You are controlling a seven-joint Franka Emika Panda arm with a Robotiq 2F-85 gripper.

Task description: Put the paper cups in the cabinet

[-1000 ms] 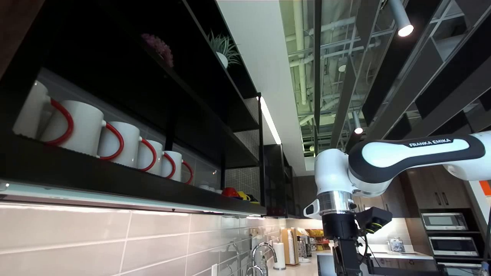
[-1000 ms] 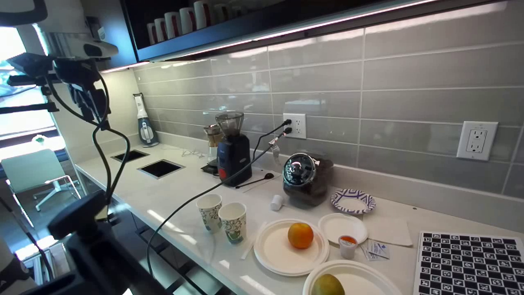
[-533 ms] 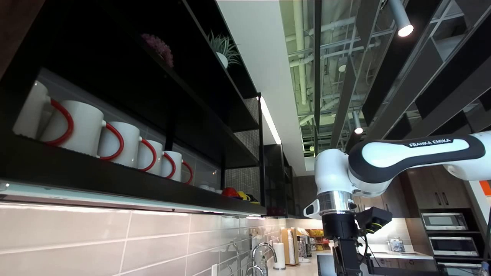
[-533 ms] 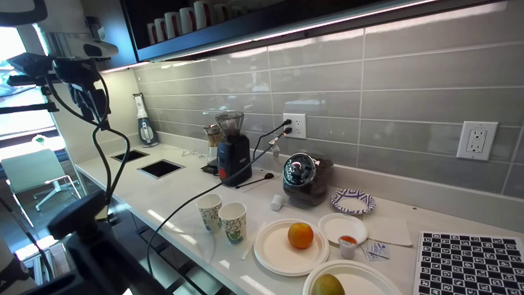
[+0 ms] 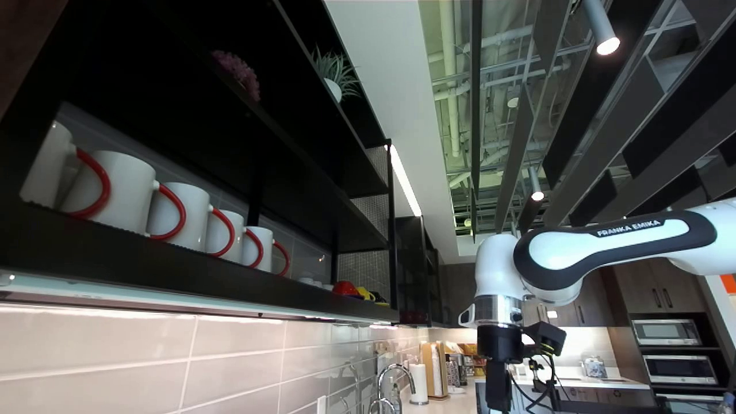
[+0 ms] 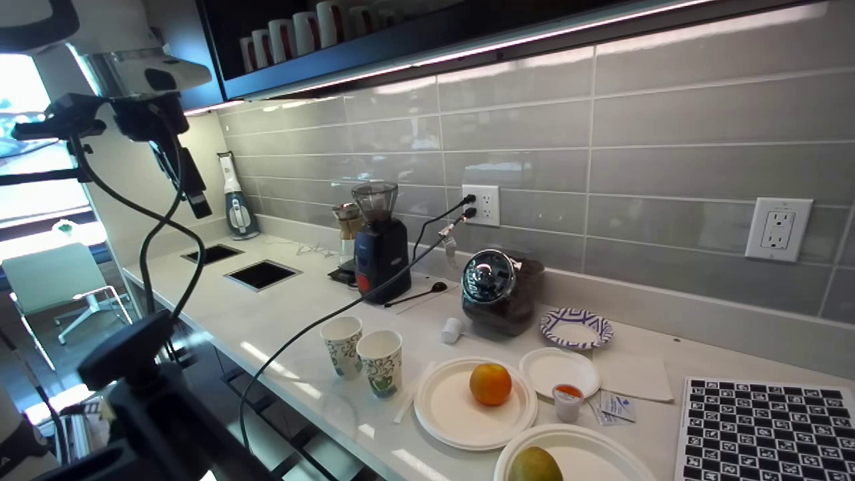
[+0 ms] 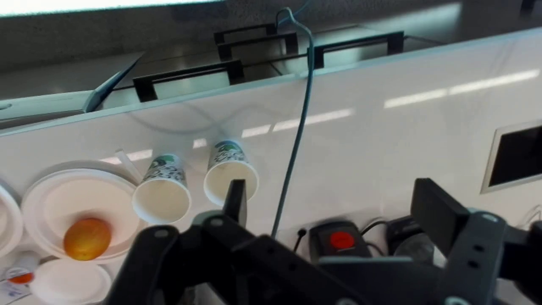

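I see 2 paper cups (image 6: 380, 364) on the table (image 6: 280, 321), neither put away. The hand (image 7: 332, 202) gapes, holding nothing; I'd say both trips to the cabinet (image 5: 287, 178) remain.

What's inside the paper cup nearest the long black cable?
The wrist view shows only pale interior in that paper cup. One finger of the open hand blocks part of its mouth, so the area behind it can't be seen.

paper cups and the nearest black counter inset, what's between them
Only a cable, passing across the white counter; the wrist view shows it between the paper cups and the black inset.
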